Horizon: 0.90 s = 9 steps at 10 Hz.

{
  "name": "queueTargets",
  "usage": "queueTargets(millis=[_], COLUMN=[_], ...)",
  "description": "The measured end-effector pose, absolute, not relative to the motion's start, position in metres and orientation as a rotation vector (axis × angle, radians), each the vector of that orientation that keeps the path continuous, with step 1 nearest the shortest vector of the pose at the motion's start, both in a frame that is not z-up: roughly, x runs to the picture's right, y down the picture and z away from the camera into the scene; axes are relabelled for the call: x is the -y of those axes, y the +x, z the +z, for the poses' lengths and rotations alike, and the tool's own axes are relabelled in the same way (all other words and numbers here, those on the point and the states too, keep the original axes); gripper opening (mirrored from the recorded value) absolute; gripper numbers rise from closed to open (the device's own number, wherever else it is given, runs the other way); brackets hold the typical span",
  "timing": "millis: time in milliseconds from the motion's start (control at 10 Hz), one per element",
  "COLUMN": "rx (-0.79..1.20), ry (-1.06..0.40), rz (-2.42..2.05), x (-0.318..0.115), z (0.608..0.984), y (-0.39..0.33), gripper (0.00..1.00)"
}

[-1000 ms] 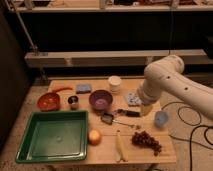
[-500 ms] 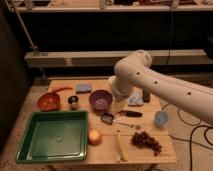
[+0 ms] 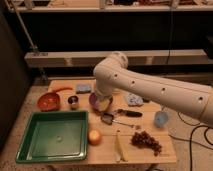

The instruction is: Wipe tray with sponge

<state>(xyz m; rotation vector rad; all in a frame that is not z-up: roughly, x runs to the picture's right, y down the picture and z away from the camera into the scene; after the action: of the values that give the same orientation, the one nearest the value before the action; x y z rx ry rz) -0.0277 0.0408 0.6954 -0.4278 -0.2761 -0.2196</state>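
The white arm [image 3: 150, 87] has swung left across the wooden tabletop [image 3: 167, 147]. Its gripper [image 3: 102, 102] now hangs over the purple bowl [image 3: 93, 99]; whether it is spread, I cannot tell. The blue rectangular sponge [image 3: 83, 88] lies just beyond-left of it, ungrasped, and the green plastic tray [image 3: 50, 114] is unwiped.

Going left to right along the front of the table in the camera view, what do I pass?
Green tray → orange fruit → banana → grapes. The gripper is farther back, over the purple bowl.
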Motion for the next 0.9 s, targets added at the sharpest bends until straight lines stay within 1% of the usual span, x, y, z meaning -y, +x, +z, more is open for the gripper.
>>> queueTargets(millis=[600, 800, 900], rx=[0.287, 0.312, 0.328], ry=[-0.428, -0.423, -0.426], rz=[-0.217, -0.219, -0.222], x=[-0.040, -0.030, -0.022], z=[0.697, 0.708, 0.719], y=[-0.031, -0.037, -0.043], gripper=[0.65, 0.65, 0.65])
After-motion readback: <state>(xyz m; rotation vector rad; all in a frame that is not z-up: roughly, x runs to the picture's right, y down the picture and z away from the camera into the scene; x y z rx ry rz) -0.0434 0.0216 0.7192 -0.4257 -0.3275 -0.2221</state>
